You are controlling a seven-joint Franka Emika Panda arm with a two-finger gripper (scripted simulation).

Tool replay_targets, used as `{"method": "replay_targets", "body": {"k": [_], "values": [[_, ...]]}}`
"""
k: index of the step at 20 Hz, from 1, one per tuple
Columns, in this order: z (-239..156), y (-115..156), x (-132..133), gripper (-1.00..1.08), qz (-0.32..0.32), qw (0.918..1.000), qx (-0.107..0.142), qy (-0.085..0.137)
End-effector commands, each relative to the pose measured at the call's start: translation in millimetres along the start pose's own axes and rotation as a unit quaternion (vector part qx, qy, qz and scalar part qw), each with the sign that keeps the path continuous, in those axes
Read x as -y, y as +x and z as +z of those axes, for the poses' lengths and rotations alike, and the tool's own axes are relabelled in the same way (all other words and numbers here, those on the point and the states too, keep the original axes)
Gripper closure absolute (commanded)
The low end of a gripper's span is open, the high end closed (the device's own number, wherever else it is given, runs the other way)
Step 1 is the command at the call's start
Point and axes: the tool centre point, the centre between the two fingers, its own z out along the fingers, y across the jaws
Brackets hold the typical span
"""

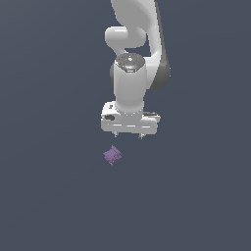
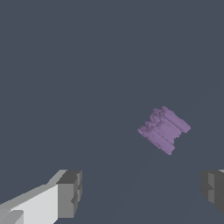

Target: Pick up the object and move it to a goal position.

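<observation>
Reaching down from the far side of the dark grey floor (image 1: 49,196), the white Franka arm (image 1: 131,83) points its gripper (image 1: 128,136) straight downward, fingers (image 2: 69,193) spread wide with nothing between them. The small purple lumpy block (image 1: 112,155) lies on the floor, apart from the fingertips and slightly toward the exterior view's left.

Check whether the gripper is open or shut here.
Open. The gripper shows its jaws spread wide with nothing between them, and the purple block lies apart from them, ungrasped on the floor.
</observation>
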Motion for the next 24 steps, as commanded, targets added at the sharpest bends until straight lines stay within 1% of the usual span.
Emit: {"method": "replay_targets", "body": {"k": [1, 4, 7, 12, 16, 20, 24], "values": [[8, 2, -6, -0.92, 0.03, 0.9995, 0.003, 0.0], [20, 5, -15, -0.92, 0.074, 0.9972, 0.007, 0.0], [34, 9, -26, -0.92, 0.126, 0.992, 0.011, -0.001], [57, 13, -45, -0.92, 0.21, 0.9776, 0.018, -0.005], [71, 15, -57, -0.92, 0.262, 0.9647, 0.021, -0.009], [82, 16, -67, -0.92, 0.3, 0.9535, 0.023, -0.012], [89, 16, -72, -0.92, 0.324, 0.9456, 0.024, -0.014]]}}
